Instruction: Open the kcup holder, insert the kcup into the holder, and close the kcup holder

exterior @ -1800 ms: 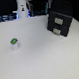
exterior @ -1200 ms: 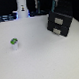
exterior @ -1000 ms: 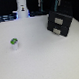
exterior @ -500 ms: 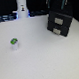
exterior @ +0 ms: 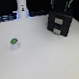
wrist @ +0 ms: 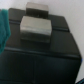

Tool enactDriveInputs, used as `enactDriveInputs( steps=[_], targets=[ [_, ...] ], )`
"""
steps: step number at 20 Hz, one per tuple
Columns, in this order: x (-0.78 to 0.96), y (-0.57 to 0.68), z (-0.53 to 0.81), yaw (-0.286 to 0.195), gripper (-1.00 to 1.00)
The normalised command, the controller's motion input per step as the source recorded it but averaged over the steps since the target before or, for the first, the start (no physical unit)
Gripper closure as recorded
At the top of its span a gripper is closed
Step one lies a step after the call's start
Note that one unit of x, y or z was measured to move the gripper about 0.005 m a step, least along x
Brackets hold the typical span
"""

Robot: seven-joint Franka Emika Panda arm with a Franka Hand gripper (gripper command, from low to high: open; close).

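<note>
A: Exterior view. The holder (exterior: 60, 23) is seen at the back of the white table (exterior: 43, 57), toward the exterior view's right. It is black and boxy; two stacked drawer fronts with pale handles are made out. Both drawers appear to be pushed in.

B: And the kcup (exterior: 14, 43)?

A: Found on the table well apart from the holder, toward the exterior view's left. A white body with a green top is noted. It seems to be upright, with nothing touching it.

B: The gripper (exterior: 60, 7)?

A: Dark shapes are seen just above the holder's top, at the frame's upper edge. The picture is too blurred there; whether the fingers are spread or pressed together cannot be told.

B: Anything else recorded?

A: The robot arm's white base (exterior: 21, 9) with dark marks is seen at the back, toward the exterior view's left, well apart from the kcup. A blue strip runs along the table's far edge.

B: Wrist view.

A: Most of the frame is filled by the holder's black surface (wrist: 45, 55), seen very close. Two pale grey blocks, probably its handles (wrist: 36, 26), are seen one behind the other. A teal patch is noted at one edge; what it is cannot be told. No fingers are made out here, so the hand's state stays undetermined. The kcup is not seen in this view.
</note>
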Motion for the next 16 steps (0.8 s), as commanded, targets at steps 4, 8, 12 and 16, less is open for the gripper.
enactDriveInputs(
  steps=[4,8,12,16],
  targets=[
    [-0.2,0.44,-0.39,-0.147,-1.0],
    [-0.12,0.3,-0.45,-0.087,-1.0],
    [-0.11,0.23,-0.47,-0.035,-1.0],
    [-0.15,0.11,-0.5,-0.004,-1.0]
  ],
)
